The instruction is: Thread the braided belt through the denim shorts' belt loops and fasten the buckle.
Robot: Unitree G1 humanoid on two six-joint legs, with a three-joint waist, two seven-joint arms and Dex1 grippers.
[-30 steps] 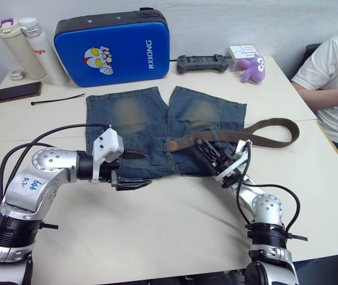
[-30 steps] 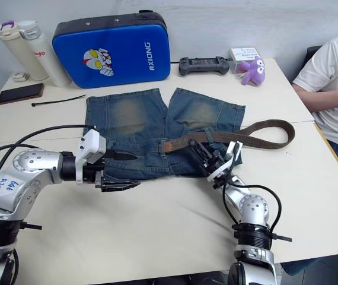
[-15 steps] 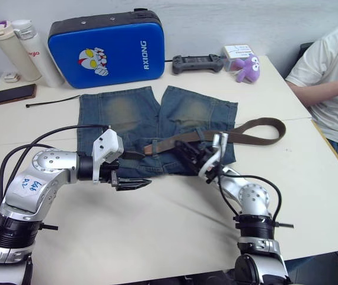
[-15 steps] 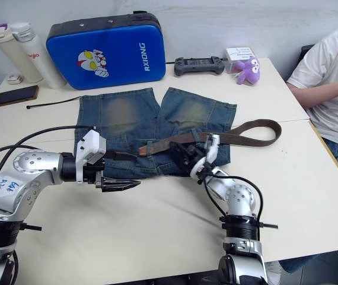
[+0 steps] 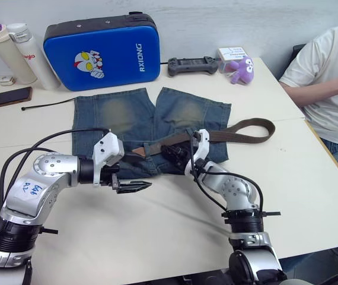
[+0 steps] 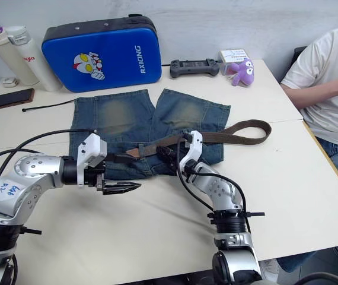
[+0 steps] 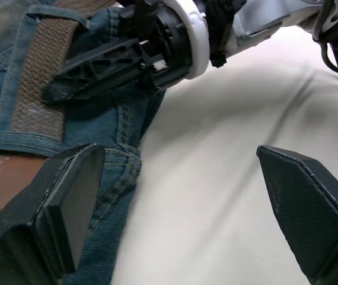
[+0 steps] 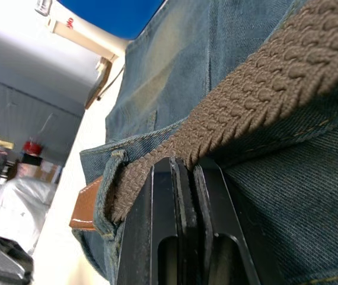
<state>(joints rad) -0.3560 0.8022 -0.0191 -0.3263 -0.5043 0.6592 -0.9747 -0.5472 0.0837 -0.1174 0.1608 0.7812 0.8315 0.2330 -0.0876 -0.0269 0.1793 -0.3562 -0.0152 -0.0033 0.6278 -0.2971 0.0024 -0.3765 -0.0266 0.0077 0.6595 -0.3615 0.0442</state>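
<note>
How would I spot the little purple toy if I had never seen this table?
Start at the big blue padded case standing at the table's far edge. Follow that edge toward the seated person, past the black game controller. The purple plush octopus sits just beyond it, in front of a small white box: the one soft, rounded thing there.

brown braided belt [image 5: 240, 127], faded blue denim shorts [image 5: 115, 116]

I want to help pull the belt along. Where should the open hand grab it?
Probably the brown leather tip of the braided belt, poking out past a belt loop on the denim shorts. The left gripper is open beside it, so come from the waistband edge; the tip lies flat and free.
</note>
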